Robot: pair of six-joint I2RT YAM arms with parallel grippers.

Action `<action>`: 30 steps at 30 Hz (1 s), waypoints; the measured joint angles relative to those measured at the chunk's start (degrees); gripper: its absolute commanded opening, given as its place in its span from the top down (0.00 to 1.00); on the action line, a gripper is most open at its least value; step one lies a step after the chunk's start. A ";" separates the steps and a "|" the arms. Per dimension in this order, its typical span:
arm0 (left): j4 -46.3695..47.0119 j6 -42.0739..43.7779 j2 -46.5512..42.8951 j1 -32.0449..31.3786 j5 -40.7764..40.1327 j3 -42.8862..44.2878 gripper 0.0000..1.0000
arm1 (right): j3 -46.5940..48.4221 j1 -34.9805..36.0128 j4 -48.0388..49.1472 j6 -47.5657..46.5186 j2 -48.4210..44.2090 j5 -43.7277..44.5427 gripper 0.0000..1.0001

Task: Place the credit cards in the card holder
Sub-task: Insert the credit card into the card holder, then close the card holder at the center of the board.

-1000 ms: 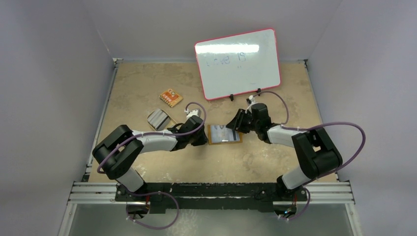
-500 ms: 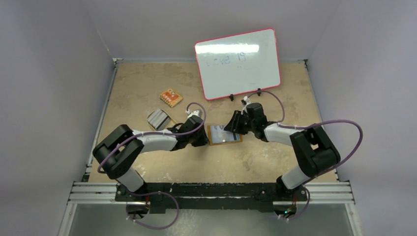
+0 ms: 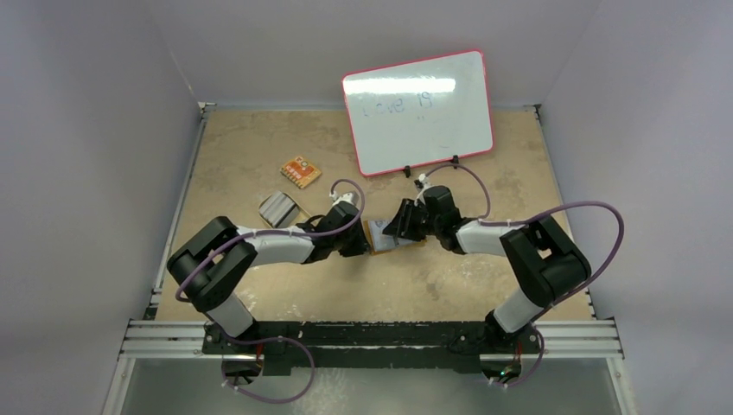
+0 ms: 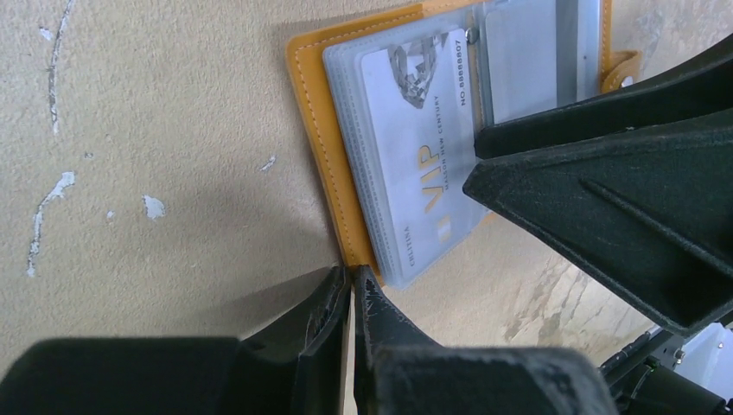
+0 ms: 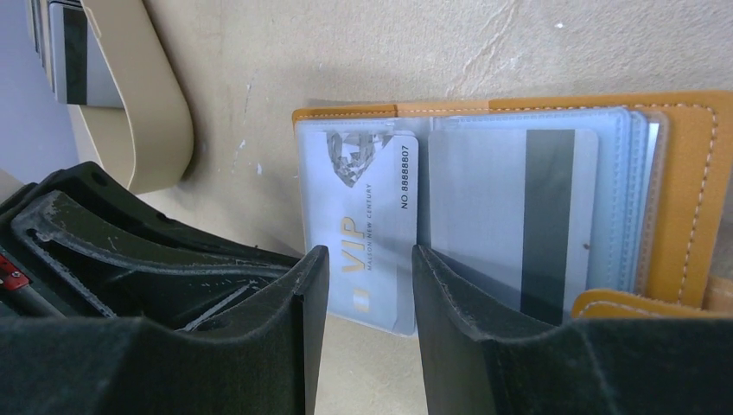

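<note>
The orange card holder [image 3: 411, 243] lies open on the table, pale clear sleeves up. In the right wrist view it [image 5: 691, 173] holds a grey VIP card [image 5: 363, 225] in the left sleeve and a card with a dark stripe [image 5: 519, 216] in the right one. My right gripper [image 5: 370, 259] is open just above the VIP card's near edge; it also shows in the top view [image 3: 399, 225]. My left gripper [image 4: 353, 281] is shut, tips against the holder's near corner [image 4: 315, 112]. More cards [image 3: 278, 208] lie in a tan dish.
The tan dish [image 5: 147, 104] sits left of the holder, behind my left arm. An orange patterned flat piece [image 3: 300, 171] lies farther back left. A pink-framed whiteboard [image 3: 419, 111] stands at the back. My right fingers [image 4: 605, 190] cross the left wrist view.
My right gripper has moved left, from the holder's right edge to over its middle. My left gripper has stayed at the holder's left corner.
</note>
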 measured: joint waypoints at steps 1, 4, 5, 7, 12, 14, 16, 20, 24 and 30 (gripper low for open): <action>-0.31 0.13 0.00 0.00 0.00 0.17 0.94 | -0.09 0.00 0.50 0.24 0.15 -0.07 0.58; -1.20 0.33 0.00 0.00 -0.09 0.59 0.92 | -0.07 0.00 0.90 0.22 0.37 -0.22 0.58; -1.70 0.39 -0.04 0.00 -0.20 0.74 0.89 | 0.00 0.02 0.52 0.04 0.31 -0.33 0.58; -2.64 0.72 -0.37 0.02 -0.52 1.03 0.82 | 0.33 0.11 -1.77 -0.39 -0.61 -0.37 0.57; -4.79 0.70 -4.00 0.61 -1.75 1.05 0.61 | 2.86 0.42 -10.38 -3.67 -4.61 2.29 0.54; -4.55 0.57 -5.95 1.03 -1.77 1.01 0.56 | 6.14 0.42 -14.95 -5.95 -5.66 5.70 0.51; -3.43 0.17 -7.67 1.38 -1.90 0.76 0.53 | 9.66 0.42 -18.60 -7.93 -5.84 9.64 0.49; -2.01 -0.42 -8.63 1.73 -2.10 0.66 0.50 | 14.40 0.42 -26.10 -10.49 -5.77 17.73 0.47; -1.57 -0.42 -7.72 2.14 -1.75 0.66 0.48 | 16.81 0.37 -31.41 -11.85 -3.50 23.87 0.45; -1.11 -0.39 -5.97 2.82 -1.49 0.28 0.45 | 16.96 0.37 -35.98 -13.11 -1.03 28.85 0.41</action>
